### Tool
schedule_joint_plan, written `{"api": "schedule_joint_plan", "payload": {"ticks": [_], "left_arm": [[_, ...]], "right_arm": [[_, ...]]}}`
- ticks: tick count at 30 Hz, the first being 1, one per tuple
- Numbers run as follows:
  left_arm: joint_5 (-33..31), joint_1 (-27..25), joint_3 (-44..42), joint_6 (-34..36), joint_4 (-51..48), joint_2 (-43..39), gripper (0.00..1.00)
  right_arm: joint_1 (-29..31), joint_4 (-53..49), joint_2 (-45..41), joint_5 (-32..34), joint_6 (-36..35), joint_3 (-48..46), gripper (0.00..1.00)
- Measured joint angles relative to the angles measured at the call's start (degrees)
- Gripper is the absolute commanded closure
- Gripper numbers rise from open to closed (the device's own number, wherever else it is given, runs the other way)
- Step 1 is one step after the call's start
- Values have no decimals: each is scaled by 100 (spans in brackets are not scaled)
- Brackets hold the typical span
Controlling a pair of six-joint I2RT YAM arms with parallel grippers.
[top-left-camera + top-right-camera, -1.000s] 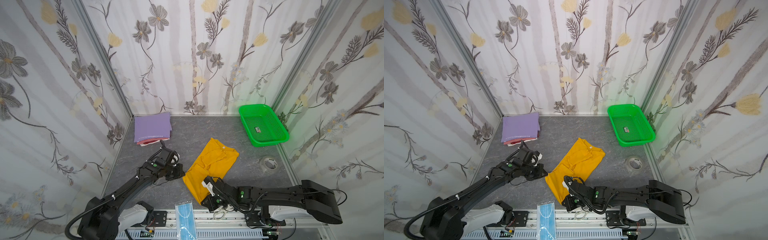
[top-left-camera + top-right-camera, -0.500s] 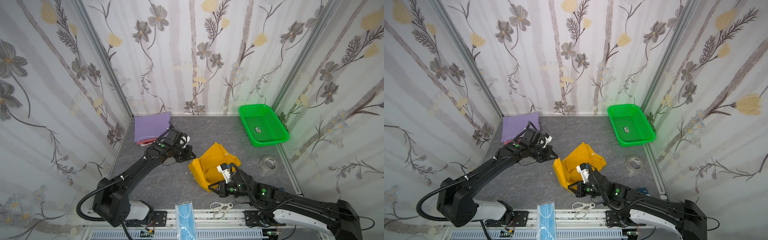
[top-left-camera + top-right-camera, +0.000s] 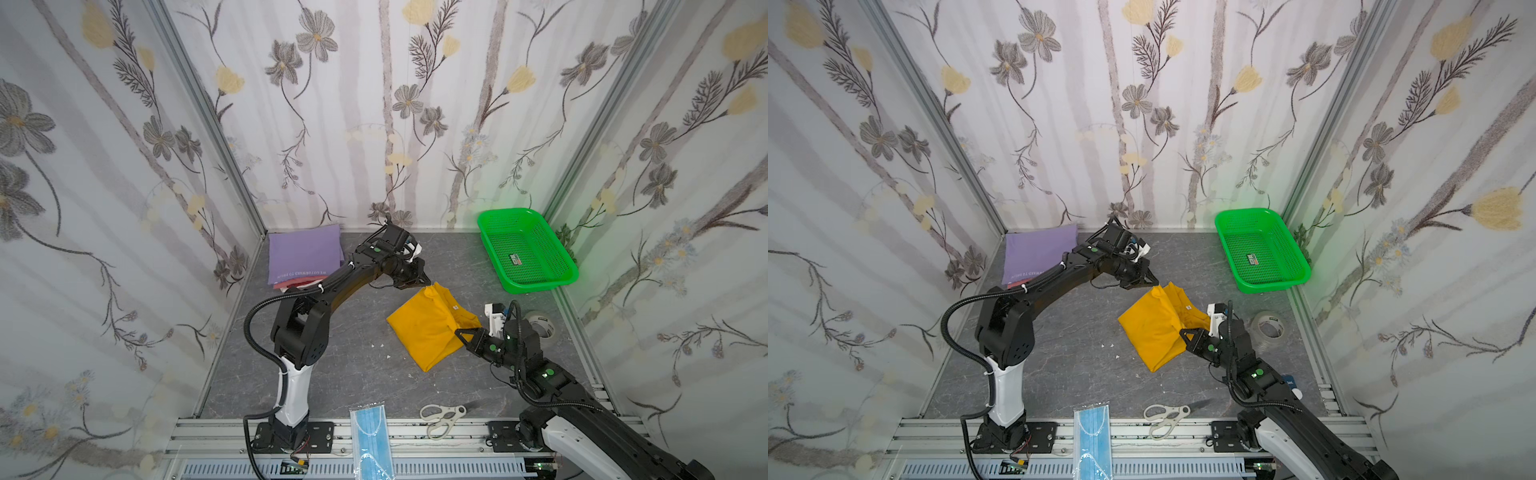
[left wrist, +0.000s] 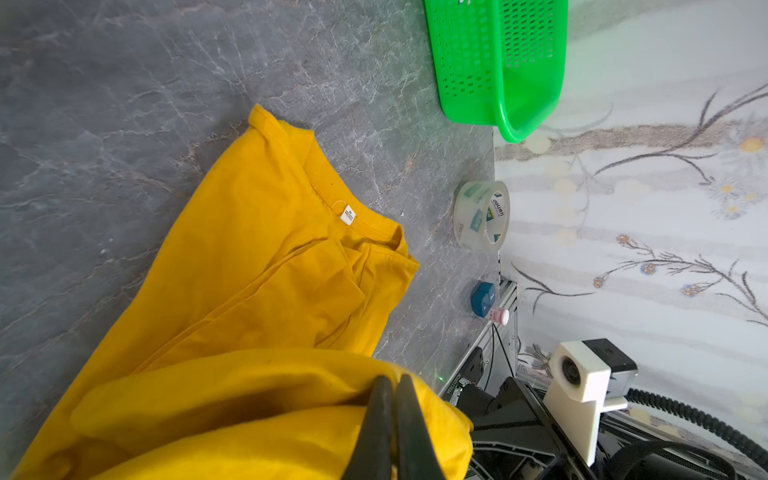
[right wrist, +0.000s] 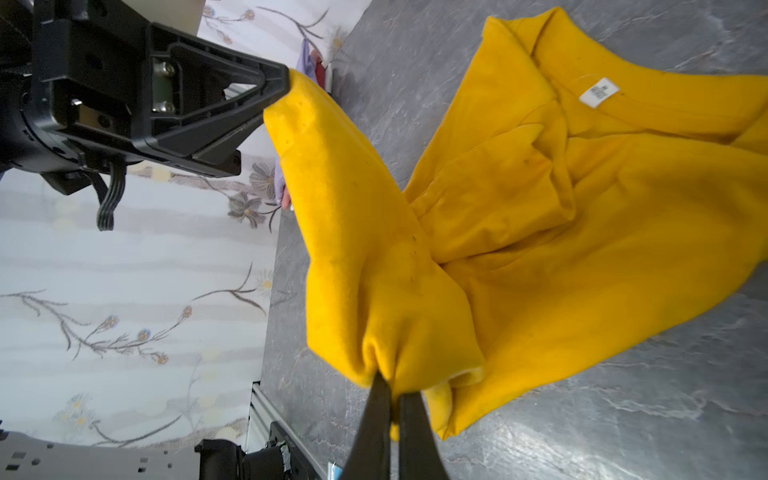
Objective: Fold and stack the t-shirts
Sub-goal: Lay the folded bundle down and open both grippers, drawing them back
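While the mustard t-shirt (image 3: 419,332) drapes onto the table (image 3: 357,365), left gripper (image 3: 428,284) and right gripper (image 3: 458,332) each clamp its raised edge.

You have bare tabletop (image 3: 353,374) on the near left, between the left wall and the mustard t-shirt (image 3: 424,328), though the left arm (image 3: 299,328) rises over part of it. Open table also lies between that shirt and the green basket (image 3: 540,284) at the far right. Watch for these obstacles:
- the tape roll (image 3: 540,328) by the right wall, just beside the right arm (image 3: 544,374)
- the scissors (image 3: 440,417) and face mask (image 3: 370,440) along the near edge
- the folded lilac t-shirt (image 3: 303,253) filling the far left corner
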Motion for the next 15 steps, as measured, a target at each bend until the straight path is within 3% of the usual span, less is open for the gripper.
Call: {"api": "schedule_joint_plan", "payload": {"ticks": [6,7,8,9,10,12,14,15], "left_arm": [[125,-57,654,15,-155,793,100],[133,-66,737,13,-166,890,100],[149,-70,844,9,-173,1012,100],[168,-72,957,-15,-181,1128,92],[170,-74,1082,-52,-188,1250,77],[179,-76,1320,-101,-146,1475,35],[205,-48,1399,-262,33,1580,22],[197,-13,1377,-350,151,1578,10]], "right_arm": [[-402,-79,72,-162,-87,-227,96],[-463,-105,72,-133,-85,-269,90],[-533,-133,61,-122,-85,-317,71],[-595,-157,42,-118,-83,-358,50],[-651,-184,24,-87,-83,-380,38],[-782,-240,-44,74,-122,-389,14],[-839,-317,-155,262,-260,-330,1],[-841,-374,-188,321,-367,-243,0]]}}
